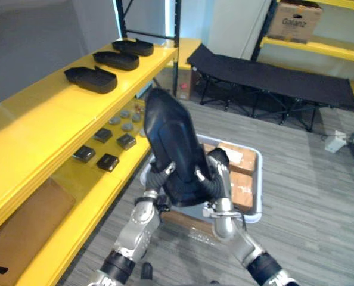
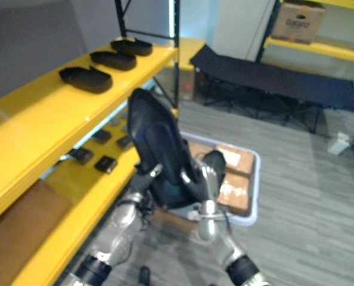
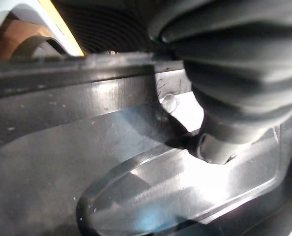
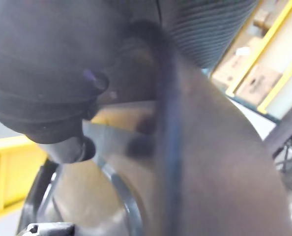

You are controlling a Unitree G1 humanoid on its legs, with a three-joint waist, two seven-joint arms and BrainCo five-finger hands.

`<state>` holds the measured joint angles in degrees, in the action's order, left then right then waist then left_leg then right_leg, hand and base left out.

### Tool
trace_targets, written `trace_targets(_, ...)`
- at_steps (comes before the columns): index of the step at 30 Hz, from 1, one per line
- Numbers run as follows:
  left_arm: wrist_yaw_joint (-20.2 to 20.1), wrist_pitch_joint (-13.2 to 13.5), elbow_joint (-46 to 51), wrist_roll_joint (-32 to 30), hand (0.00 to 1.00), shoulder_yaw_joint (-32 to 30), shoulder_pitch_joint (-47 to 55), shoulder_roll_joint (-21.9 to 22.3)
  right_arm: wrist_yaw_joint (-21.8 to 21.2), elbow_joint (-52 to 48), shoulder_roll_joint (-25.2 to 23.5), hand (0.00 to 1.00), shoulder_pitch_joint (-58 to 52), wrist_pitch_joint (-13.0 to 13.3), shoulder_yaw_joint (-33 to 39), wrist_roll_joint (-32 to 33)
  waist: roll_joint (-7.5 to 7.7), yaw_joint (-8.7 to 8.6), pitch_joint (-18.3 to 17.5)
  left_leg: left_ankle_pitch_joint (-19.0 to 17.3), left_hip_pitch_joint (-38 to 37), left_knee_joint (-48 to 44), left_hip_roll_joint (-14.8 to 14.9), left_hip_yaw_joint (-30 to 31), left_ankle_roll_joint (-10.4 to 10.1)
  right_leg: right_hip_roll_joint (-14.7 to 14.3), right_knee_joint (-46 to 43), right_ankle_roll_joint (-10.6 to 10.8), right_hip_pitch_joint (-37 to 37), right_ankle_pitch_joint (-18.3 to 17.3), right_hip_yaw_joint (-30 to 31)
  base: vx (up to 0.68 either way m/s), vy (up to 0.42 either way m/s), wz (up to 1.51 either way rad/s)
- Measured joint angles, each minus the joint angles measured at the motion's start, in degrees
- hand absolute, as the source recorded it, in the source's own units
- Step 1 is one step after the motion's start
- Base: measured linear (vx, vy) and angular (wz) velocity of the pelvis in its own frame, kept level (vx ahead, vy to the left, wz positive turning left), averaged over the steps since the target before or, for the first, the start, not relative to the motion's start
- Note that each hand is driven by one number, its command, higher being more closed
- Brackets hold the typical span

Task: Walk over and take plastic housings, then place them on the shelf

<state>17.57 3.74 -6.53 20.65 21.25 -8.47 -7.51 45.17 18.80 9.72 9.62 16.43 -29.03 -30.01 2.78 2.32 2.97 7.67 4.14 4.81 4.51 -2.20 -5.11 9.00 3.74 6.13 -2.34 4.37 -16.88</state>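
Eye views: a black housing [image 1: 168,140] is held tilted above a grey bin [image 1: 258,179], beside the yellow shelf [image 1: 40,119]. Its lower end is clasped from either side by the left hand [image 1: 159,174] and the right hand [image 1: 220,173]. Three other housings [image 1: 91,78] are laid on the top board.

Left wrist view: the housing's glossy inside is pressed by the thumb.

Right wrist view: the housing's rim is seen just past the dark cover.

Bright, even light from above. Soft sheen along yellow shelf [image 1: 40,119] at left and down the inside of the housing [image 1: 168,134]. Dimmer below the shelf. Faint shade under far cot [image 1: 272,77]. From left wrist, hard white glare inside housing.
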Motion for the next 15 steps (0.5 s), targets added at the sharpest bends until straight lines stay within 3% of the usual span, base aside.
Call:
trace_targets(3, 1.53, 1.67, 1.21, -6.54, 1.0, -0.29, 0.46, 0.34, 0.59, -0.22, -0.1, 0.0, -0.59, 0.63, -0.18, 0.04, 0.0, 0.01, 0.0, -0.02, -0.01, 0.01, 0.01, 0.01, -0.01, 0.0, 0.0, 0.0, 0.03, 0.0, 0.09, 0.0, 0.0, 0.0)
trace_targets(10, 9.34, 1.95, 3.28, -23.1, 1.0, -0.31, 1.85, 1.2, 1.47, -0.58, -0.21, 0.0, -1.29, 0.64, -0.09, 2.97, -0.15, 0.03, 0.04, -0.39, 0.94, 0.18, 0.1, -0.2, 0.0, -0.07, -0.14, 0.0, 1.27, -0.01, 0.95, 0.0, 0.001, -0.02)
trace_targets(13, 13.25, 1.63, 3.37, -30.37, 1.0, -0.33, 2.14, 1.19, 1.96, -1.66, -0.47, 0.0, -2.19, 0.81, 0.21, 7.73, -0.36, 0.0, 0.18, -0.35, 1.51, 0.14, 0.07, -0.22, -0.01, -0.04, -0.24, -0.07, 1.79, 0.04, 1.06, 0.0, 0.0, 0.0)
trace_targets(15, 15.87, 1.61, 3.67, -37.01, 1.0, -0.65, 2.76, 1.16, 1.76, -4.48, -0.83, 0.0, -3.41, 1.44, 2.44, 15.73, -0.49, 0.01, 0.28, -0.15, 2.01, -0.02, 0.07, -0.22, -0.05, -0.05, -0.41, -0.08, 2.34, 0.04, 1.13, 0.0, 0.0, 0.0)
